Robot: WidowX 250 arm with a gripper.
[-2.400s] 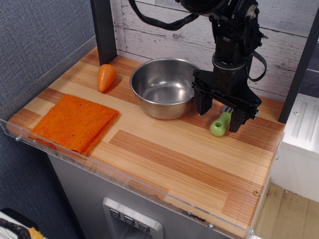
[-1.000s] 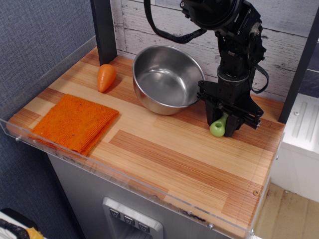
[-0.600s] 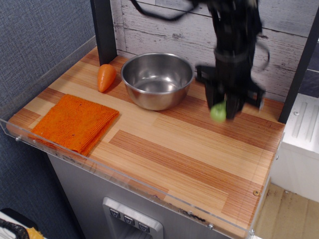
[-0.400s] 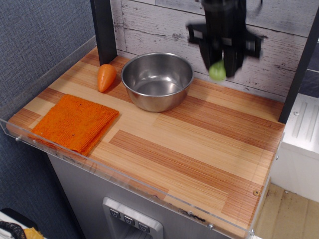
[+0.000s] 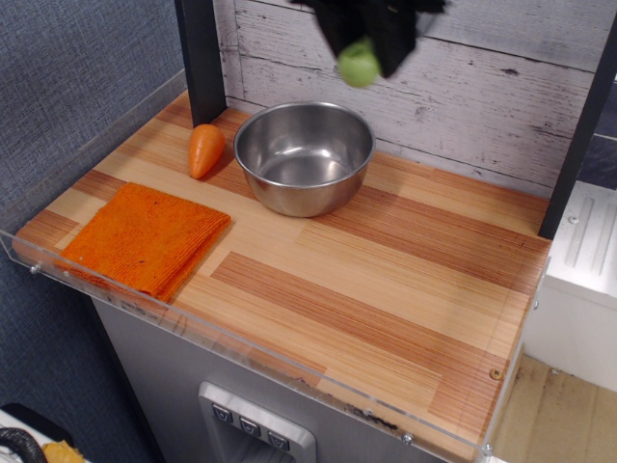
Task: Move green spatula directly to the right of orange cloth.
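The orange cloth [image 5: 145,238] lies folded at the front left of the wooden table. My gripper [image 5: 371,43] is high at the top edge of the view, above the steel bowl, blurred and mostly cut off. It is shut on the green spatula [image 5: 360,65]; only the lime-green rounded handle end shows below the fingers, and the blade is hidden.
A steel bowl [image 5: 305,156] stands at the back middle. A small orange carrot [image 5: 204,149] lies left of it near a black post [image 5: 201,58]. A clear acrylic rim [image 5: 231,340] runs along the table's front and left edges.
My gripper closed on the spatula at the back right, nudged the bowl, then lifted the spatula and carried it up and left, above the bowl.
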